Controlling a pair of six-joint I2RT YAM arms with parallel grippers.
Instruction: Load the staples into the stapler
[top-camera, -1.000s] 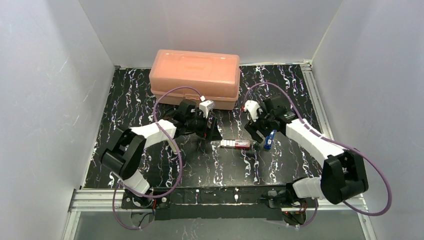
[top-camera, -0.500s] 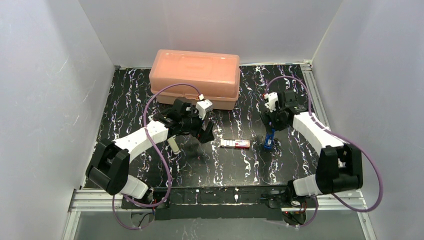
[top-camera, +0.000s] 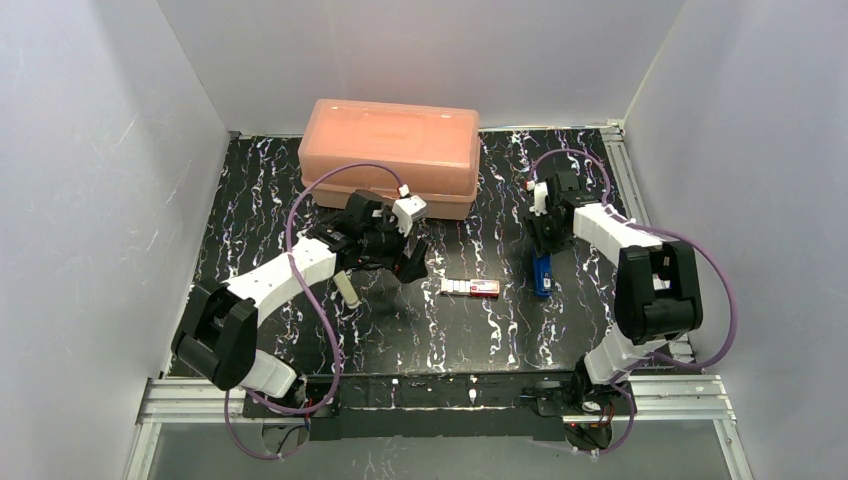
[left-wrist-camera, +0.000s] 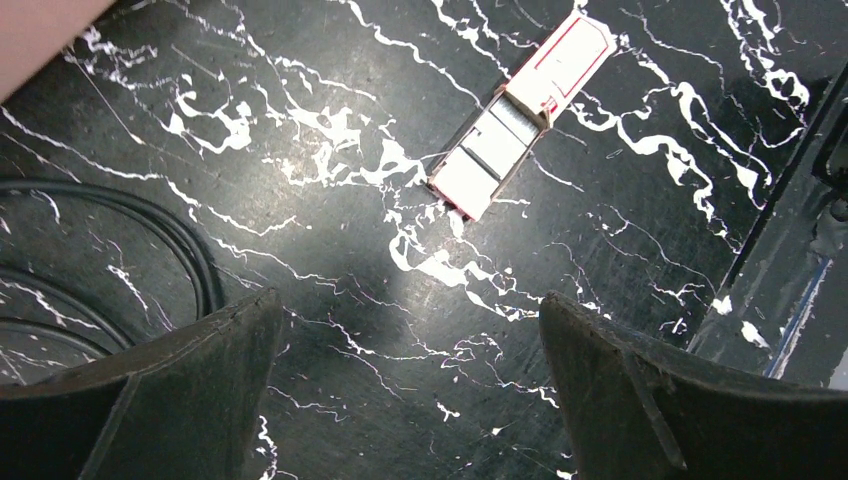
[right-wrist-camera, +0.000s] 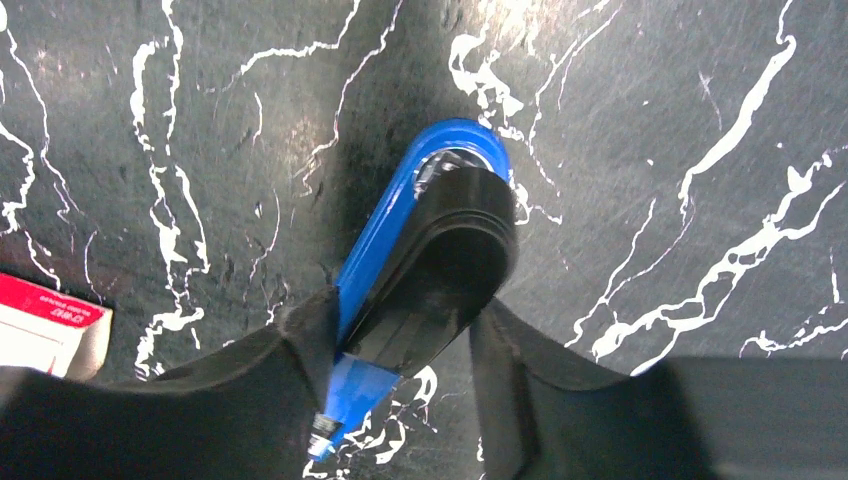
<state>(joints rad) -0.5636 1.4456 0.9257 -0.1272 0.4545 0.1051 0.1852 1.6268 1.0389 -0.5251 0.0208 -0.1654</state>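
My left pincer (left-wrist-camera: 408, 300) hangs spread wide above the surface (left-wrist-camera: 300, 150), the staple box (left-wrist-camera: 520, 115) lying just ahead. My right pincer (right-wrist-camera: 400, 310) pinches the blue stapler (right-wrist-camera: 440, 230) by its sides.

Staples box (right-wrist-camera: 45, 325) partly off left edge

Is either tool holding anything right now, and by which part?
Right tool grips the blue stapler across its sides, near one end. Left tool is open, holding nothing.
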